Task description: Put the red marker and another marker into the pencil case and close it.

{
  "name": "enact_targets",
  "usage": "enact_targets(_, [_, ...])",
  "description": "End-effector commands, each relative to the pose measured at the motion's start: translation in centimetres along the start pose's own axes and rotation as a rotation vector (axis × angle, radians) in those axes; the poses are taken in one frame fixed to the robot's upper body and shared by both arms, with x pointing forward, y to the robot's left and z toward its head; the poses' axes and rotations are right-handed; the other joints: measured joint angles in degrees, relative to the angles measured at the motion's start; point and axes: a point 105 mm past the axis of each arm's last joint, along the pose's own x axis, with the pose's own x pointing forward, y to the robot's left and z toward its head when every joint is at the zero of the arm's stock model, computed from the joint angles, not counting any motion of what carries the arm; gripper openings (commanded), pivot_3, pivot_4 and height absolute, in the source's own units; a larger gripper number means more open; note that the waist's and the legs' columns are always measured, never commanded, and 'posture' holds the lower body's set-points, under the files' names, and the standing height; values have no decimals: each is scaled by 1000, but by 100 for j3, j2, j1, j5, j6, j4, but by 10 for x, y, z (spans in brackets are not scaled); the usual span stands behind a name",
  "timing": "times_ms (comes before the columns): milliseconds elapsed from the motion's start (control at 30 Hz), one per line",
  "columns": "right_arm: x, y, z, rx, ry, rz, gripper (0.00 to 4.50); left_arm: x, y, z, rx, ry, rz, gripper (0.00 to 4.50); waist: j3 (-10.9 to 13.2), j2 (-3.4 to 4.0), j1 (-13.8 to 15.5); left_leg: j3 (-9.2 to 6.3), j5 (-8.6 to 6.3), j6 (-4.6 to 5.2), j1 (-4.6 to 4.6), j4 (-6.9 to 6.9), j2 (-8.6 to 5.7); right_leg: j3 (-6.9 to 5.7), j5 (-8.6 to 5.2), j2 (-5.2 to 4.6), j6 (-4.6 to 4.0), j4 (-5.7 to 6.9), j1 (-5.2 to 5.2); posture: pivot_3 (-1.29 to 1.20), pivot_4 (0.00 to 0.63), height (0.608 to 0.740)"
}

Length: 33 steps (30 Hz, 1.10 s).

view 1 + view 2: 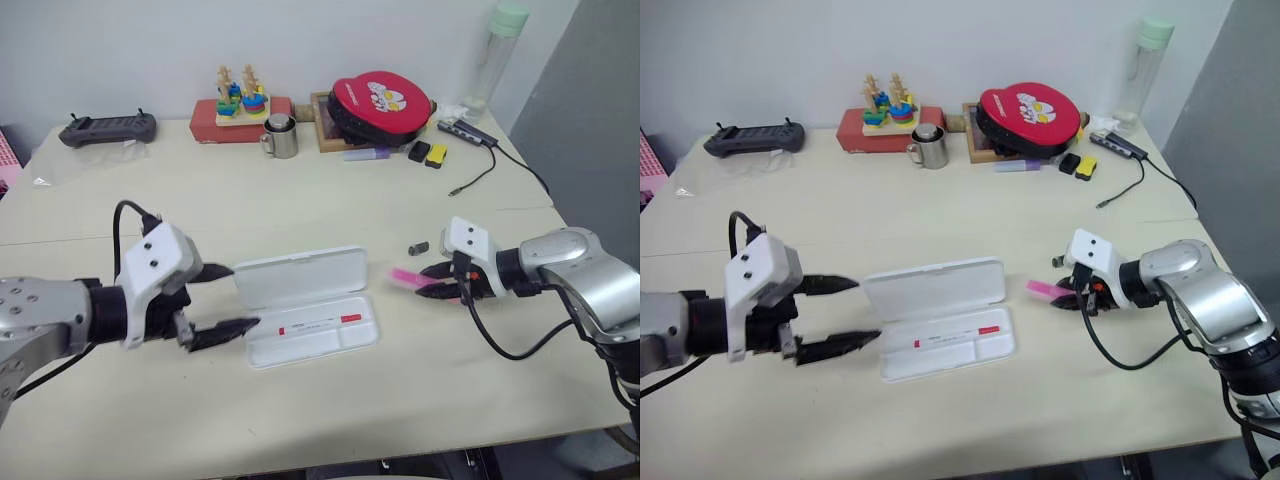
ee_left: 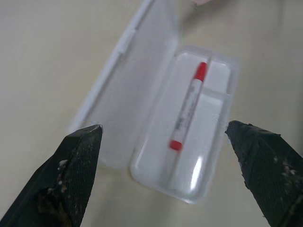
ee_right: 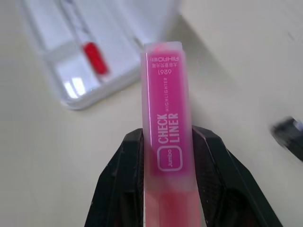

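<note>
Far left, back of table: black handheld controller beside a clear plastic bag; further along the back edge, red box carrying a coloured stacking toy, then a steel mug.

Left gripper over the near left of the table, fingers spread wide, nothing between them; tips just short of the pencil case's left end, one level with the lid, one level with the tray.

Pencil case near table centre, open, lid tilted up behind the tray; red marker inside the tray, lengthwise, red cap toward the right end.

Behind centre-right: round red case propped on a wooden frame; purple marker in front of it; black and yellow small items; cable hub with trailing wire; tall clear bottle with green cap at the back corner.

Small dark cap-like piece lying on the table right of the case.

Right gripper right of the case and apart from it, clamped on the pink highlighter; highlighter sticking out past the fingertips toward the case, clear of the tabletop.
</note>
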Motion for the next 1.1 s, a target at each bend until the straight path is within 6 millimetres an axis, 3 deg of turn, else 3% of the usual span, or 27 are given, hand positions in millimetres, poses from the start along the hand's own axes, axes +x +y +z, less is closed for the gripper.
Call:
enact_targets(33, [2,18,30,-129,-62,79,1074,-16,7,-7,45,71,69,4500,0,0,-2,1,0,0,2,1,0,1,-1,0,0,0,1,0,150,740])
enact_targets(233, [33,38,53,-218,-119,162,1074,-17,20,-26,82,157,112,4500,-1,0,-8,0,1,-1,9,3,15,-1,-1,17,-1,3,2,0,150,740])
enact_targets(533, [82,51,60,-232,-137,181,1074,-15,32,-40,78,199,109,4500,-1,0,-6,1,0,-2,4,-1,19,-1,8,17,-17,0,-3,0,150,740])
enact_targets(800, [106,60,73,-221,-151,176,1074,-8,38,-44,65,208,82,4500,0,1,-7,1,0,-2,-1,-5,23,-3,7,21,-21,11,-15,0,150,740])
enact_targets(1000, [114,71,72,-223,-152,196,1074,-9,45,-44,70,231,63,4500,0,1,-8,0,0,-2,-1,-4,23,-5,7,22,-21,12,-15,0,150,740])
enact_targets(1100, [121,80,61,-242,-128,213,1074,-11,48,-48,67,256,52,4500,0,1,-10,-2,0,-1,1,-5,26,-7,6,26,-22,14,-15,0,150,740])
